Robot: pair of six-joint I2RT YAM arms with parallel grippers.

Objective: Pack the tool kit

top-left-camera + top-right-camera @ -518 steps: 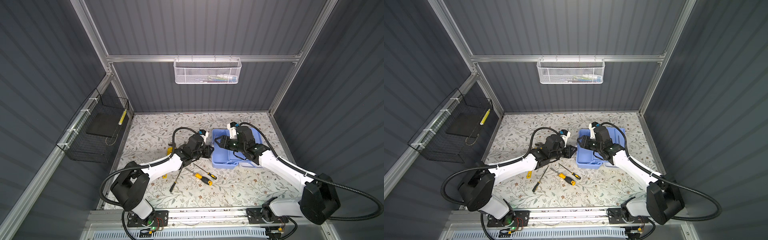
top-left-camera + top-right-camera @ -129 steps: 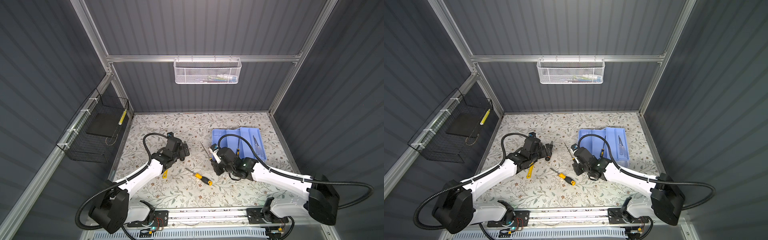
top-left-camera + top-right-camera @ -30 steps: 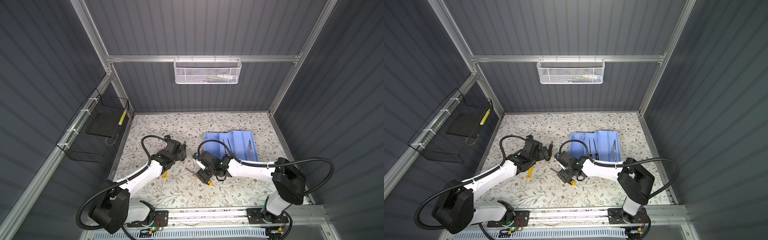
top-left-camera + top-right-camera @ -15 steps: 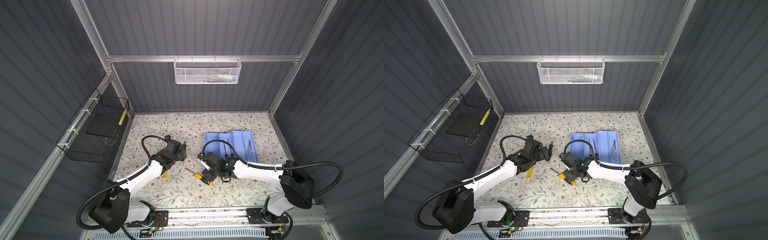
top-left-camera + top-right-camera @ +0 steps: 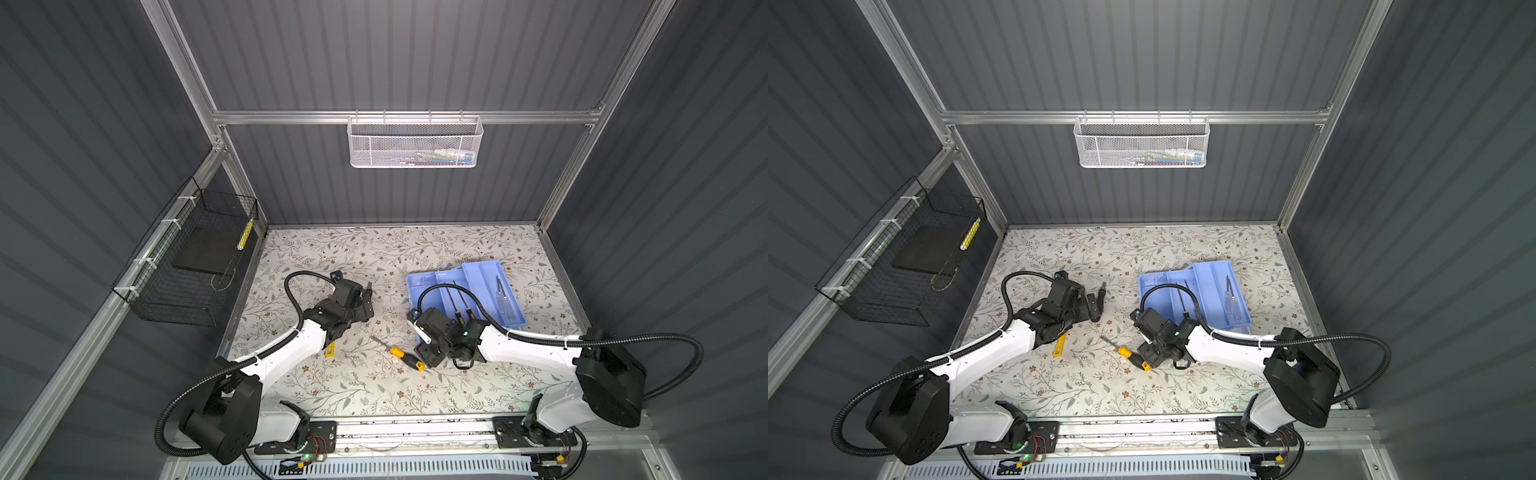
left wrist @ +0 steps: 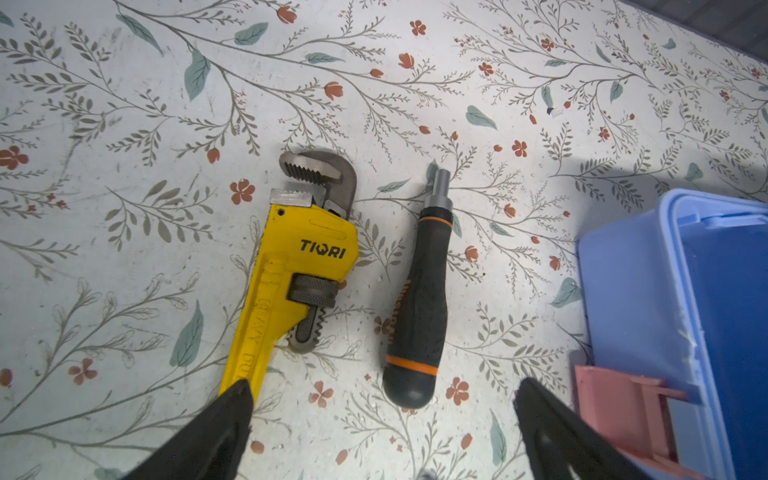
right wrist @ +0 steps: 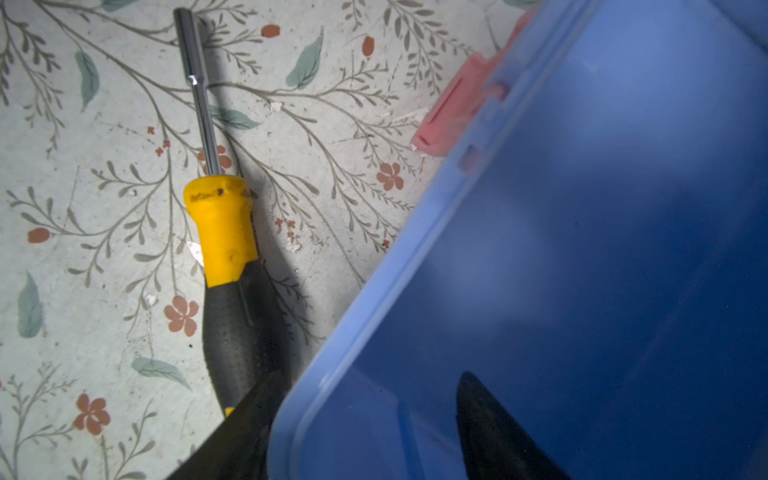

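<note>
The left gripper [image 6: 384, 386] hangs above the flower-patterned tabletop [image 6: 124, 104] with its black fingers [image 6: 216, 432] spread wide, gripping nothing. The yellow metal pipe wrench [image 6: 291, 266] lies flat, its handle passing beneath one fingertip. The black screwdriver handle with orange bands [image 6: 417, 299] lies between the fingers, alongside the wrench. Just outside the other finger stands the light blue plastic tool box [image 6: 623, 316] with its pink latch [image 6: 615, 411].

The right gripper [image 7: 370, 386] has its fingers partly apart. One finger sits over the butt of the yellow-and-black screwdriver [image 7: 224, 232], possibly touching it. The other shows plainly against the box's blue interior. In a top view the blue tray [image 5: 482, 270], holding thin screwdrivers, lies beyond these fingers.
</note>
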